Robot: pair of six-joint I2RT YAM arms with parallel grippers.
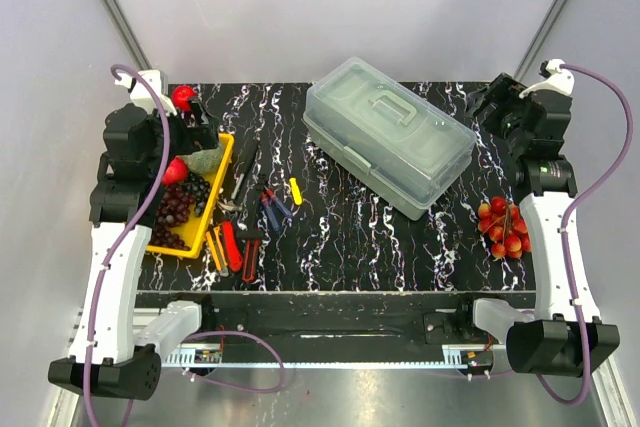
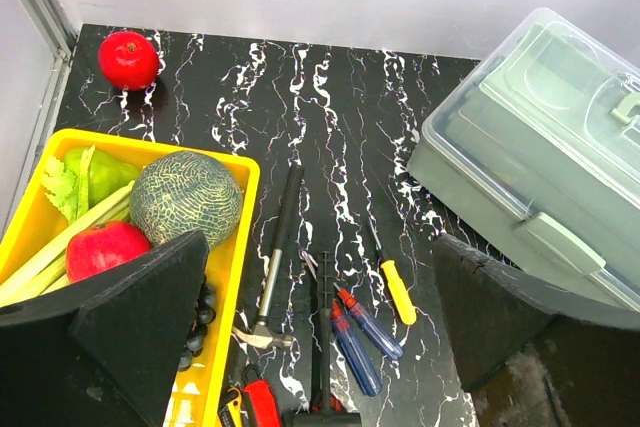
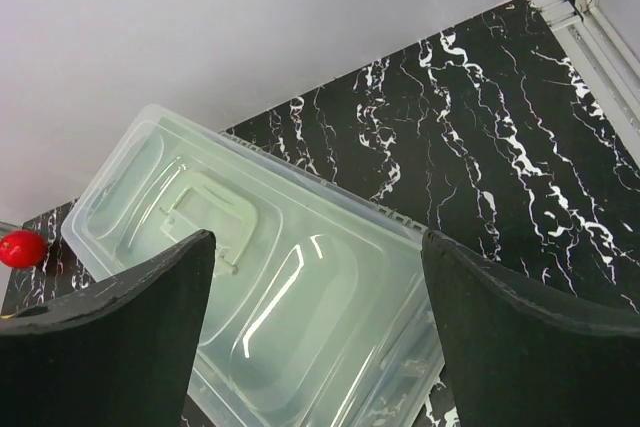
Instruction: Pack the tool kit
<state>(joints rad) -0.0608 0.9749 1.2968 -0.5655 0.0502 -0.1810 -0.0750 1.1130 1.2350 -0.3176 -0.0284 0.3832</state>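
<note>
A clear plastic tool box (image 1: 390, 133) with a pale green handle stands shut at the table's back middle; it also shows in the left wrist view (image 2: 545, 157) and the right wrist view (image 3: 260, 287). Loose tools lie left of it: a hammer (image 2: 272, 267), a yellow screwdriver (image 2: 395, 287), a pair of blue-handled pliers (image 2: 362, 337), a black mallet (image 2: 323, 347), red-handled tools (image 1: 232, 245). My left gripper (image 2: 320, 317) is open, above the tools and holding nothing. My right gripper (image 3: 315, 317) is open to the right of the box.
A yellow tray (image 1: 226, 162) at the left holds a melon (image 2: 186, 197), an apple, celery and dark grapes. A red apple (image 2: 128, 59) lies at the back left corner. A bunch of red cherries (image 1: 503, 227) lies at the right.
</note>
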